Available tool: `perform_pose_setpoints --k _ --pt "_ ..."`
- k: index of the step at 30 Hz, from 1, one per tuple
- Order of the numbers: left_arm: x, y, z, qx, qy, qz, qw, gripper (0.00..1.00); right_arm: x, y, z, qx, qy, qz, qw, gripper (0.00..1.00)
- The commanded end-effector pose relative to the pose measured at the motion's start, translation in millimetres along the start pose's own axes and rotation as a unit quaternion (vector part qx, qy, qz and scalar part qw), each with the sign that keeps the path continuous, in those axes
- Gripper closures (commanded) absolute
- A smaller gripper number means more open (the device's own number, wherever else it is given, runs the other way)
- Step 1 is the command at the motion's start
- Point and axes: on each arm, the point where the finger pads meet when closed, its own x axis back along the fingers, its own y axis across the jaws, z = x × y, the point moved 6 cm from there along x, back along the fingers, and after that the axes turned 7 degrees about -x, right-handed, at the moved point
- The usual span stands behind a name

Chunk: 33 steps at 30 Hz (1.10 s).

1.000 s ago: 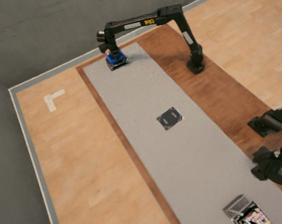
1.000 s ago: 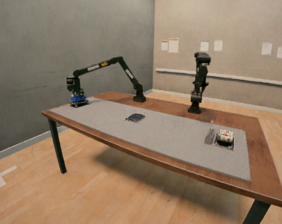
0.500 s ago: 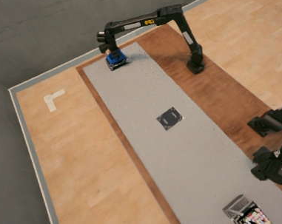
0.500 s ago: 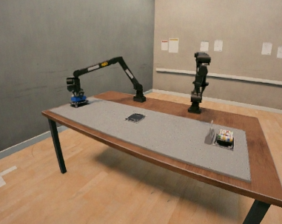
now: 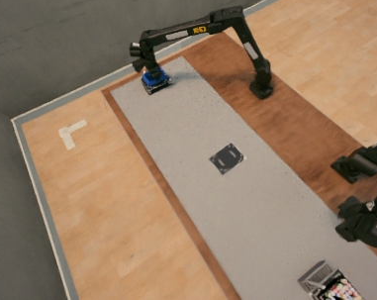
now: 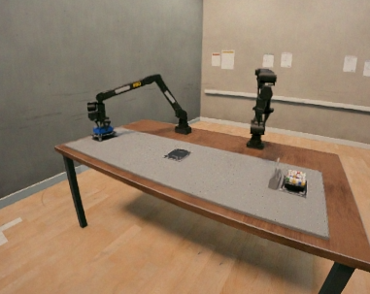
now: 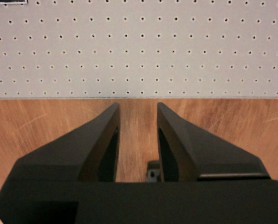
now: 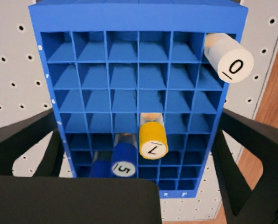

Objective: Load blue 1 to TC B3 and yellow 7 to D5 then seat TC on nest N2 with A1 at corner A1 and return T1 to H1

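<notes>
My right gripper (image 8: pixel 137 111) (image 5: pixel 153 73) (image 6: pixel 103 125) is shut on the blue carrier TC (image 5: pixel 153 80) (image 6: pixel 103 131) (image 8: pixel 135 18), its fingers outside two opposite walls. TC is over nest N2, which is mostly hidden; whether it sits flat is unclear. In the right wrist view TC holds a yellow vial 7 (image 8: pixel 153 142), a blue vial marked 5 (image 8: pixel 124 159), another blue vial (image 8: pixel 100 168) partly hidden, and a white-capped vial 0 (image 8: pixel 232 62) at a corner. My left gripper (image 7: pixel 138 111) is slightly open and empty. Rack R1 (image 6: pixel 295 189) holds several vials beside grey holder H1 (image 5: pixel 315 274) (image 6: pixel 274 179).
An empty dark nest plate (image 5: pixel 227 158) (image 6: pixel 178 154) lies on the grey perforated mat (image 5: pixel 186 123) (image 6: pixel 221 174) between the arms. The left wrist view shows the mat's edge and the brown table (image 7: pixel 60 122). The left arm (image 6: pixel 263 96) stands raised near the rack's end.
</notes>
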Motion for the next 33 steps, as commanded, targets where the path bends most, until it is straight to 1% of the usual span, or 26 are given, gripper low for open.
perform_pose_setpoints --k 1,8,14,18,23,24,28,33 --pt "-2.2 -5.4 2.1 -0.003 0.006 0.002 1.000 0.76 0.6 3.6 -10.0 -0.001 -0.008 0.005 1.000 1.00" --pt "-2.2 -5.4 2.1 -0.003 0.006 0.002 1.000 0.76 -7.2 6.0 -5.9 -0.001 -0.001 0.001 1.000 1.00" --pt "-2.2 -5.4 2.1 -0.003 0.006 0.002 1.000 0.76 -2.4 5.2 -7.2 -0.001 -0.005 0.003 1.000 1.00" --pt "-2.2 -5.4 2.1 -0.003 0.006 0.002 1.000 0.76 -8.5 5.9 -5.9 -0.001 -0.001 0.001 1.000 1.00" --pt "-2.2 -5.4 2.1 -0.003 0.006 0.002 1.000 0.76 -7.8 4.9 -7.6 -0.001 -0.004 0.002 1.000 1.00" --pt "-2.2 -5.4 2.1 -0.003 0.006 0.002 1.000 0.76 1.2 4.8 -7.8 -0.001 -0.009 0.005 1.000 1.00" --pt "-2.2 -5.4 2.1 -0.003 0.006 0.002 1.000 0.76 -5.8 5.9 -5.8 -0.001 -0.004 0.003 1.000 1.00" --pt "-2.2 -5.4 2.1 -0.003 0.006 0.002 1.000 0.76 -4.3 4.4 -8.4 -0.001 -0.008 0.005 1.000 1.00"
